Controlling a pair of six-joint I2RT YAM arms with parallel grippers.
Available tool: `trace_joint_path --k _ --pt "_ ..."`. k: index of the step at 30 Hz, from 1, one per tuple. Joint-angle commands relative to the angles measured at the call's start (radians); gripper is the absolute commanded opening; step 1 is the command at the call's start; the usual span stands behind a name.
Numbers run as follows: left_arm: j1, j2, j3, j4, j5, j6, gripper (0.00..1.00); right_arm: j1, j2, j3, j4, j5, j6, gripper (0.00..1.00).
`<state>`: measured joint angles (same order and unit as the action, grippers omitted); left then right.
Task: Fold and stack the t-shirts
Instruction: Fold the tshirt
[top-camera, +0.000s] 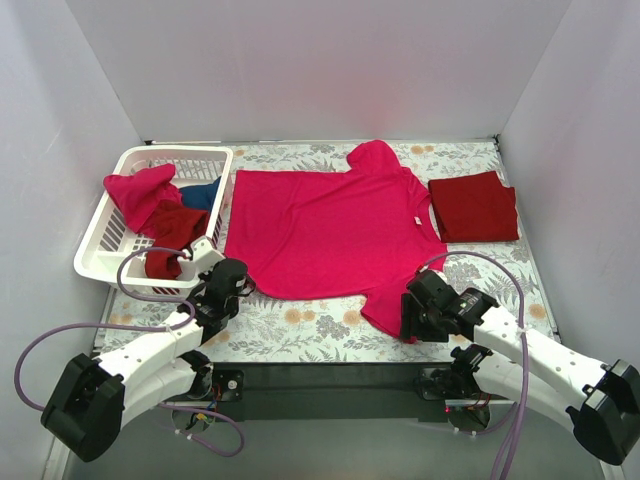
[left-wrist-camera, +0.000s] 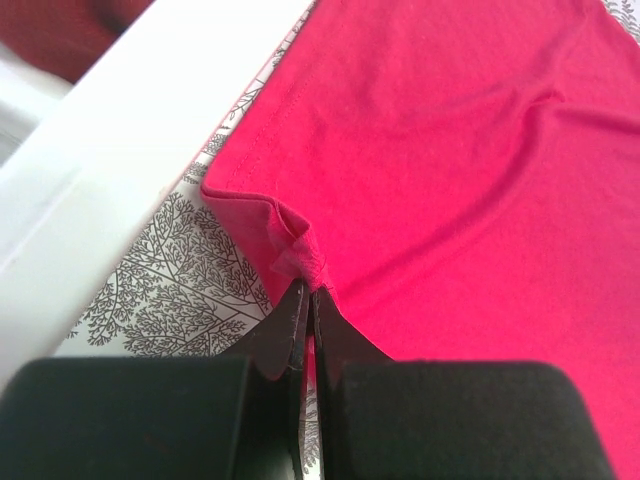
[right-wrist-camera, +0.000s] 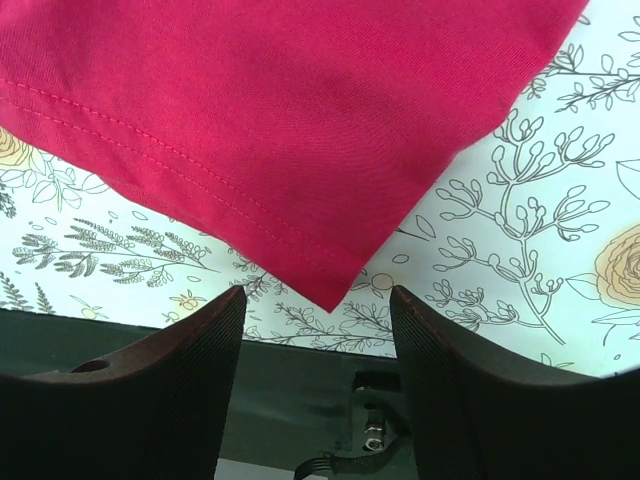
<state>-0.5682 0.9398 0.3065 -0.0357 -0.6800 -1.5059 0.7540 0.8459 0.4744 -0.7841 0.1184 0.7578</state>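
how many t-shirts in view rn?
5: bright pink shirt spread flat mid-table; folded dark red shirt at right; crumpled pink shirt, maroon shirt and blue shirt in the white basket, which may hide more.

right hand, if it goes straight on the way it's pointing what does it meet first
Probably the sleeve corner of the pink t-shirt, lying just ahead of the open right hand; how far above the cloth it sits is unclear.

In the white plastic lattice basket (top-camera: 178, 151), a crumpled pink shirt (top-camera: 140, 192) and a dark maroon shirt (top-camera: 175, 225) hide most of the blue cloth shirt (top-camera: 203, 193).
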Motion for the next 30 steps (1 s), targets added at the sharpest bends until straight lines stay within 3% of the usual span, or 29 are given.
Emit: trace_joint_path --k 1,11,18,20,30 --pt "0.011 -0.01 -0.014 0.013 0.005 0.01 0.0 0.013 0.004 -0.014 -0.003 0.047 0.038 0.53" --pt "0.025 -0.013 -0.007 0.008 0.034 0.019 0.0 0.059 0.074 -0.031 0.055 0.081 0.052 0.47" --pt "0.027 -0.021 -0.007 0.002 0.071 0.016 0.0 0.076 0.084 -0.01 0.051 0.079 0.037 0.08" --pt "0.028 -0.025 -0.006 -0.001 0.076 0.016 0.0 0.082 0.082 0.0 0.043 0.079 0.035 0.02" --pt "0.03 -0.091 0.0 -0.036 0.135 0.016 0.0 0.163 0.154 0.158 -0.139 0.202 0.032 0.01"
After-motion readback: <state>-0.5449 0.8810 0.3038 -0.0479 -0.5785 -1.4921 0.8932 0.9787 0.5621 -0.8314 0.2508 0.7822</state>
